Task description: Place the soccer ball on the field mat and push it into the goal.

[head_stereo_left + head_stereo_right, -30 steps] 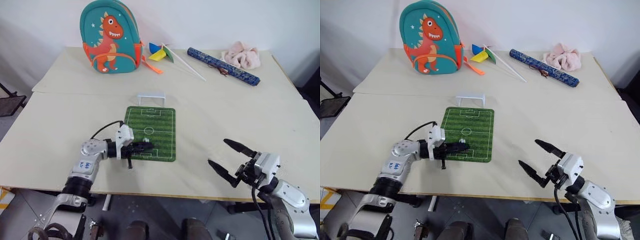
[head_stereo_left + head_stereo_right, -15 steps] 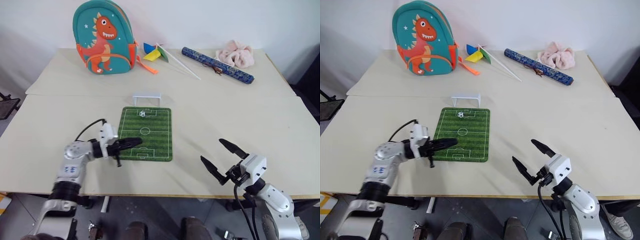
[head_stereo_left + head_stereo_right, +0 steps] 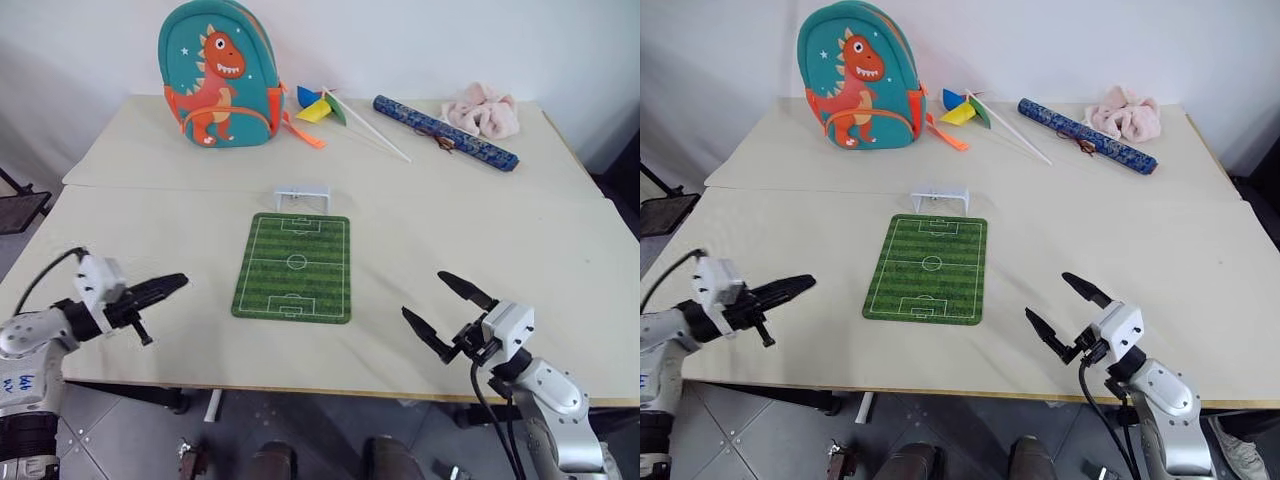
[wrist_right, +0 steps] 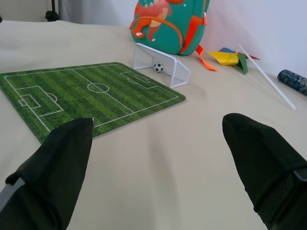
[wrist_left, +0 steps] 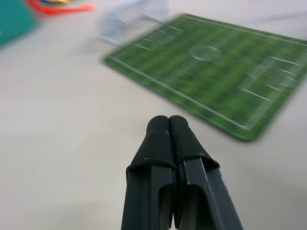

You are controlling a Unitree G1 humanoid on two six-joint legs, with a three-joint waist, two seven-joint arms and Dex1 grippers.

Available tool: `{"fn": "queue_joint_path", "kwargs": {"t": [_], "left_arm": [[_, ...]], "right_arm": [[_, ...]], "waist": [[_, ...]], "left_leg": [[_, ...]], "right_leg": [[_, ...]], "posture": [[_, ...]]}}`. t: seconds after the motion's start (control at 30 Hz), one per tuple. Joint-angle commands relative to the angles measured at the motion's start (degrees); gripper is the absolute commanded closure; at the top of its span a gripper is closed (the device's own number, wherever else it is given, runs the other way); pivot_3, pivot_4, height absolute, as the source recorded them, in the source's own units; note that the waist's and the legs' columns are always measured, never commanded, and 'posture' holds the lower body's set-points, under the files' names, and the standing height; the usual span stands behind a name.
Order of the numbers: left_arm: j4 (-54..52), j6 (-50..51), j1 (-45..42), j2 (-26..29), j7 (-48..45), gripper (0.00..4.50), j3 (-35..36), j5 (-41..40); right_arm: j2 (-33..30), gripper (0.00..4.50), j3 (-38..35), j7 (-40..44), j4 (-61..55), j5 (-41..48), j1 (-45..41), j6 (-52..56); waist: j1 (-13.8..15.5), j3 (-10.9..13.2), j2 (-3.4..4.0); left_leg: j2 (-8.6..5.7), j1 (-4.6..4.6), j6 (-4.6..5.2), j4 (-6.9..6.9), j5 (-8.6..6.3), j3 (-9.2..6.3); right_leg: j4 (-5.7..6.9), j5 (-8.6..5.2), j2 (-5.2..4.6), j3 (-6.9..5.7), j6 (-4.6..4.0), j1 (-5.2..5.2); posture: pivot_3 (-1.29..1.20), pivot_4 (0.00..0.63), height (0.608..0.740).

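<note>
On the nearer of the two pale table boards [image 3: 480, 240], the flat green striped mat printed with white pitch lines [image 3: 294, 280] lies with the low white wire-mesh goal frame [image 3: 302, 197] just beyond its far end. The left gripper [image 3: 170, 284], two black fingers pressed together, hovers well to the mat's left; the right gripper [image 3: 440, 306] stands spread wide and empty near the front edge. Behind sit a teal dinosaur backpack [image 3: 217, 75], a paper pinwheel [image 3: 325, 106], a dark blue patterned roll [image 3: 445, 132] and a fluffy pink cloth [image 3: 484, 109].

In the left wrist view, the rubbery rounded fingertips [image 5: 163, 130] touch each other.

In the right wrist view, the tiny white ball with black patches [image 4: 158, 67] rests inside the goal.
</note>
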Motion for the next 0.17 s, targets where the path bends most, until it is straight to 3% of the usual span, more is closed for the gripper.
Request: {"fn": "queue_joint_path", "kwargs": {"t": [0.03,0.17], "left_arm": [[-0.2,-0.2,1.4,0.0,0.6,4.49,1.4,-0.9],[-0.3,0.0,2.3,-0.2,0.6,4.49,1.6,-1.3]], "right_arm": [[-1.1,0.0,-0.5,1.2,0.0,1.0,-0.8,-1.3],[-1.7,0.0,-0.5,2.3,1.0,1.4,-2.0,-1.0]], "waist": [[-0.1,0.0,0.0],[-0.3,0.0,0.0]], "left_leg": [[0.01,0.0,0.0,-0.02,0.0,0.0],[0.05,0.01,-0.01,-0.06,0.0,0.03]], "right_leg": [[0.01,0.0,0.0,-0.01,0.0,0.0],[0.0,0.0,0.04,-0.02,0.0,-0.01]], "posture": [[0.0,0.15,0.74],[0.0,0.15,0.74]]}}
